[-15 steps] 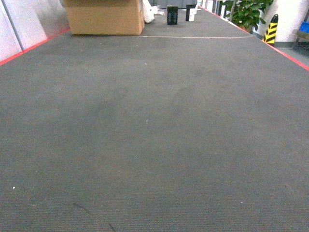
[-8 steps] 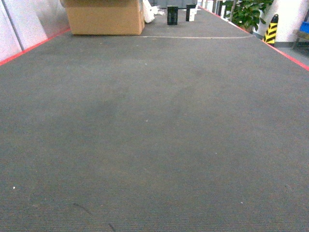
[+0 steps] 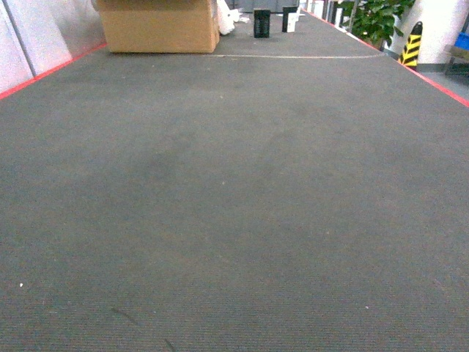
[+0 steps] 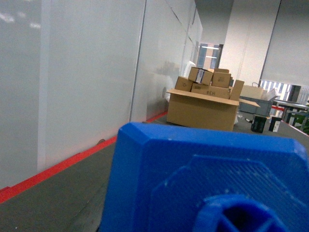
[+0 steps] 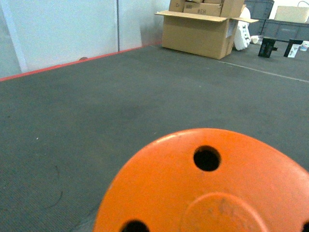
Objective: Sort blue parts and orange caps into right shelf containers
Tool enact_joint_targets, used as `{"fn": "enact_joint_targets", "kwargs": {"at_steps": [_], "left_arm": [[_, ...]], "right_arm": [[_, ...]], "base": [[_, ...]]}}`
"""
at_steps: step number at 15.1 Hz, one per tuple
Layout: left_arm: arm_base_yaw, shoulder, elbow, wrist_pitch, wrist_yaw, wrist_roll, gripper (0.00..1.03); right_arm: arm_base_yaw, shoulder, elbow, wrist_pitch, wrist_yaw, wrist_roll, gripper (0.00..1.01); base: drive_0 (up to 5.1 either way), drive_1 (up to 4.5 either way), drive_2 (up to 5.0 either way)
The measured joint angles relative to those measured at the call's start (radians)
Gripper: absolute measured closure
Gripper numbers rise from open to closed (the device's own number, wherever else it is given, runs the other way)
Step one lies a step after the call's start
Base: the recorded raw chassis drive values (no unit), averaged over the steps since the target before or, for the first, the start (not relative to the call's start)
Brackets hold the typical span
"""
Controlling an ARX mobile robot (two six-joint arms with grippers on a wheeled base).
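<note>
A blue part (image 4: 207,183) fills the left wrist view and an orange cap (image 5: 203,188) the right; the grippers' closure cannot be told. Only grey floor (image 3: 234,205) is seen ahead, so transit is judged; the shelf must be found next.

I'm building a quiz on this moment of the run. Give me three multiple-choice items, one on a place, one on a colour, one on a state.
1. In the head view, where is the big cardboard box?
A. far left
B. near right
C. centre foreground

2. What colour is the part filling the right wrist view?
A. green
B. orange
C. white

3. How is the big box's top in the left wrist view?
A. taped shut
B. crushed flat
C. open, smaller boxes inside

Answers: 1 A, it stands at the carpet's far left edge. 2 B, an orange face with holes. 3 C, flaps up, boxes piled in it.
</note>
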Motion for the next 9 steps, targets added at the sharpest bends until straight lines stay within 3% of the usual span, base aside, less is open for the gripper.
{"fn": "enact_joint_targets", "kwargs": {"at_steps": [4,9], "left_arm": [[0.000,0.000,0.000,0.000,0.000,0.000,0.56],[0.000,0.000,0.000,0.000,0.000,0.000,0.56]], "right_arm": [[0.108,-0.058,-0.011,-0.060,0.063,-0.004,0.59],[0.128,-0.093,-0.011,-0.094,0.070,-0.008,0.59]], "base": [[0.0,0.00,0.0],[0.0,0.00,0.0]]}}
